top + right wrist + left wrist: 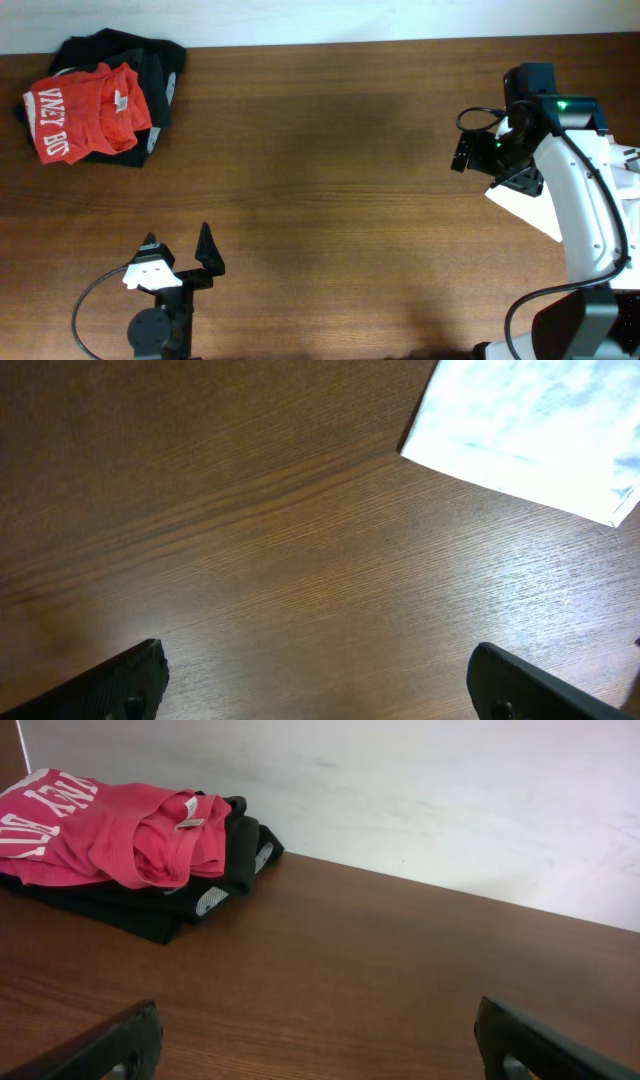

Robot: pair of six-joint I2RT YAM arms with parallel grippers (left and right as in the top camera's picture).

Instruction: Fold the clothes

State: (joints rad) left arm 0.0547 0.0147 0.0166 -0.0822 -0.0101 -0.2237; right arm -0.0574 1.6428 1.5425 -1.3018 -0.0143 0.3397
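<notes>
Dark brown wooden table (330, 150), pale white wall (450, 790) along its far edge.

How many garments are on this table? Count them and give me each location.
3. A red shirt lies on a black garment at the far left corner; a white piece, apparently clothing, lies at the right side. More may be hidden beneath.

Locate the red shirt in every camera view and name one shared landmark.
Overhead: red shirt at top left, lying on black clothes.
Left wrist: upper left, on top of the black clothes.
Right wrist: not in it.
Shared landmark: the brown wooden table.
</notes>
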